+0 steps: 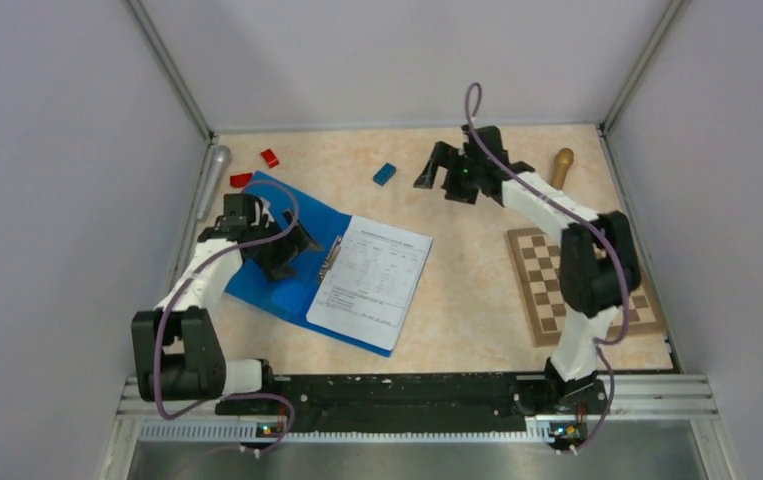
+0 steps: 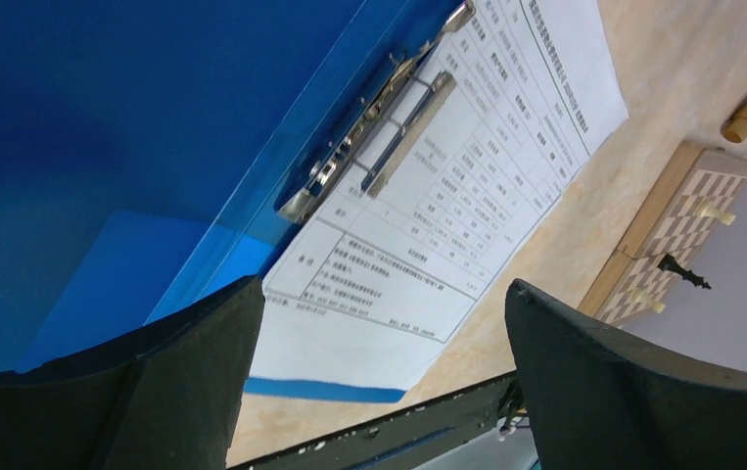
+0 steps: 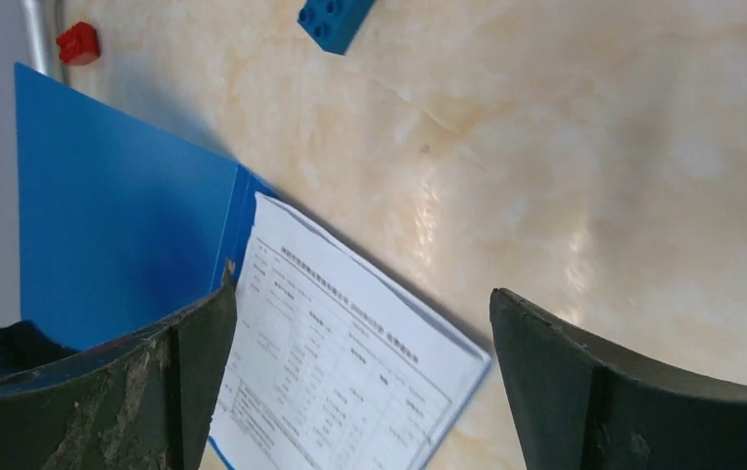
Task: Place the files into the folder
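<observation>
Since the files (image 1: 372,285) already lie flat on the inner leaf of the open folder (image 1: 267,292), on the side toward the robot's right, the loading step appears largely done. The sheets are stacked squarely, printed side up. Their edge nearest the folder's spine sits at the metal clip (image 2: 369,127). Whether the clip actually clamps the sheets cannot be determined from these views.

The folder's other leaf lies spread toward the robot's left. The left gripper (image 1: 292,240) hangs above that leaf, close to the spine. Its fingers are spread wide and hold nothing. The right gripper (image 1: 447,175) hangs past the folder's far corner, over bare table. Its fingers are likewise spread wide and empty.

Estimated remainder: confirm the sheets are seated at the clip, then fold the left leaf over them to close the folder.

Beyond the folder's far edge lie a small blue block (image 1: 384,173) and two red blocks (image 1: 270,157). A chessboard (image 1: 577,285) lies well apart from the folder, on the robot's right.
</observation>
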{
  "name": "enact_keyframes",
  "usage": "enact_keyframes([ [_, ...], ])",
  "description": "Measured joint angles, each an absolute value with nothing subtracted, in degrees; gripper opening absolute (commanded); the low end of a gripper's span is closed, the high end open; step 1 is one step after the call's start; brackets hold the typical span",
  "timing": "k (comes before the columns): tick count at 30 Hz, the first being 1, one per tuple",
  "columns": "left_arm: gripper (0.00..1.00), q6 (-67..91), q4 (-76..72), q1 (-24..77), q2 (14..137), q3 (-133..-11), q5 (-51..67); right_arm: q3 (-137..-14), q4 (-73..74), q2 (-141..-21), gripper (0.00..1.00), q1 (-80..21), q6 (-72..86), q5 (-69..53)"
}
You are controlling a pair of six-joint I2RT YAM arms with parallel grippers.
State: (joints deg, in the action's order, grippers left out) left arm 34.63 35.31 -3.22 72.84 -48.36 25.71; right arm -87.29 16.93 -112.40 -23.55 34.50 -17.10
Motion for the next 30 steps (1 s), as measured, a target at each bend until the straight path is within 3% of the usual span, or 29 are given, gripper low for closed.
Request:
enact_keyframes([
  [6,0.97,34.79,29.58,0.19,84.16,-52.1,25.71,-60.55,6.63,-92.51,0.99,-21.71,42.85,-15.7],
  [12,0.97,35.22,25.43,1.78,87.66,-52.58,26.04,-42.24,2.44,-89.17,0.99,-25.02,54.06,-16.14],
  [30,0.97,39.07,14.92,8.45,94.26,-51.18,30.06,-33.08,-6.5,-83.33,0.98,-30.02,64.69,-13.76],
])
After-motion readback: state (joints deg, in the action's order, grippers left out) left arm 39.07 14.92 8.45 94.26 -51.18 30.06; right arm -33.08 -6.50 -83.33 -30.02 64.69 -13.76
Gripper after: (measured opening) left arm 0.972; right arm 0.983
